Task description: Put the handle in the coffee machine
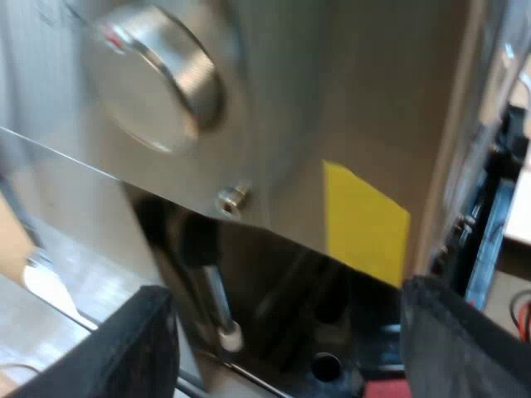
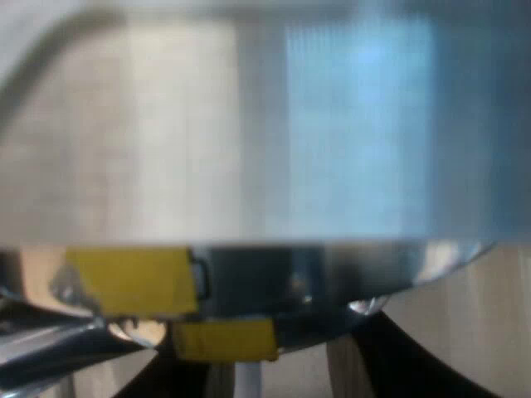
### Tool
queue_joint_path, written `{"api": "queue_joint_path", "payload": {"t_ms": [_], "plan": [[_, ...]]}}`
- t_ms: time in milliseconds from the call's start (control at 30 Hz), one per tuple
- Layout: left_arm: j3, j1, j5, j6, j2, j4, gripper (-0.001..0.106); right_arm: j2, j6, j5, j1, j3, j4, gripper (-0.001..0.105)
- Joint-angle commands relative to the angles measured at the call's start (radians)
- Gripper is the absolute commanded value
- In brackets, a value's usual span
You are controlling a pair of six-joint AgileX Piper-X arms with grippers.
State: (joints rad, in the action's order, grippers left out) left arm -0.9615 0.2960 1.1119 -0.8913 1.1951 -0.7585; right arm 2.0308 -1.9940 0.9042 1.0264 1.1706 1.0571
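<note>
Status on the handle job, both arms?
Left gripper jaws open, empty, facing the machine front. Red tip near it, likely the handle's end. Right gripper close against brushed metal. Thin tube hangs under the front.

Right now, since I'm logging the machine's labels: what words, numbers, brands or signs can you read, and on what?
No text is readable.
On the round metal knob of the espresso machine: a red mark, too blurred to read.
On the yellow sticker at the machine's front: blank.
On the larger yellow patch and the smaller yellow patch, on shiny metal in the right wrist view: blank.
</note>
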Motion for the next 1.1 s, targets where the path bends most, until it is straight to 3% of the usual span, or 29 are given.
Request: {"api": "queue_joint_path", "payload": {"t_ms": [33,200,300,333,400,600,733,800,933,1100], "plan": [[-0.048,0.021,0.03,-0.027,-0.006,0.001,0.06,-0.037,-0.002,-0.011,0.001,0.017,0.09,0.031],[-0.075,0.03,-0.006,-0.034,-0.006,0.001,0.059,-0.037,-0.002,-0.011,0.001,0.017,0.09,0.031],[-0.08,0.03,-0.056,-0.077,-0.006,0.001,0.046,-0.037,-0.002,-0.011,0.001,0.017,0.09,0.031],[-0.08,0.03,-0.095,-0.095,-0.006,0.001,0.025,-0.037,-0.002,-0.011,0.001,0.017,0.09,0.031],[-0.08,0.03,-0.106,-0.096,-0.006,0.001,0.002,-0.037,-0.002,-0.011,0.001,0.017,0.09,0.031],[-0.08,0.03,-0.222,-0.099,-0.006,0.054,0.001,-0.037,-0.002,-0.011,0.001,0.017,0.09,0.031],[-0.08,0.024,-0.232,-0.099,-0.006,0.087,0.001,-0.037,-0.002,-0.011,0.001,0.017,0.09,0.031],[-0.08,0.011,-0.25,-0.099,-0.001,0.084,0.001,-0.037,-0.002,-0.011,0.001,0.017,0.09,0.031],[-0.08,-0.036,-0.353,-0.099,0.038,0.079,0.001,-0.037,-0.002,-0.011,0.001,0.017,0.09,0.031],[-0.08,-0.062,-0.392,-0.099,0.08,0.009,0.001,-0.037,-0.002,-0.011,0.001,0.017,0.09,0.031]]}}
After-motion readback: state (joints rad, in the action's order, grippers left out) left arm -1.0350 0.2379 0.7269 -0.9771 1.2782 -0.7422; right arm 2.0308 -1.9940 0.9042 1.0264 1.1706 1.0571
